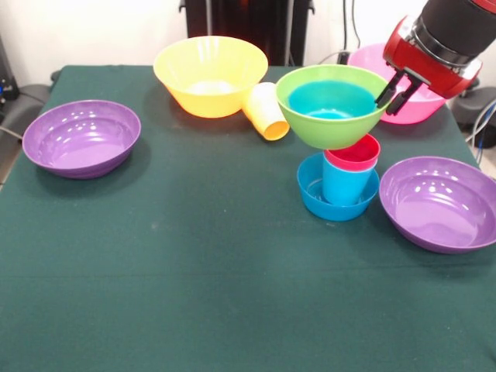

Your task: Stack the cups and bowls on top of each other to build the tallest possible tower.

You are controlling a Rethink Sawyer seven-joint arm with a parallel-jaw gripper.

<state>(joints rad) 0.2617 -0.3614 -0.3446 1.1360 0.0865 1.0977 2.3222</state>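
Though no writing shows anywhere, the fingers (394, 91) pinch the lime green bowl's (310, 116) rim above the tower (339, 182).

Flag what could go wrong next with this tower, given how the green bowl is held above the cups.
1. The lime green bowl, with a small blue bowl nested inside, is held above the narrow red cup; it looks top-heavy and could tip.
2. The gripper is at the green bowl's rim, so pulling away may drag it off.
3. The yellow-orange cup lies on its side against the large orange-yellow bowl and may roll when grasped.
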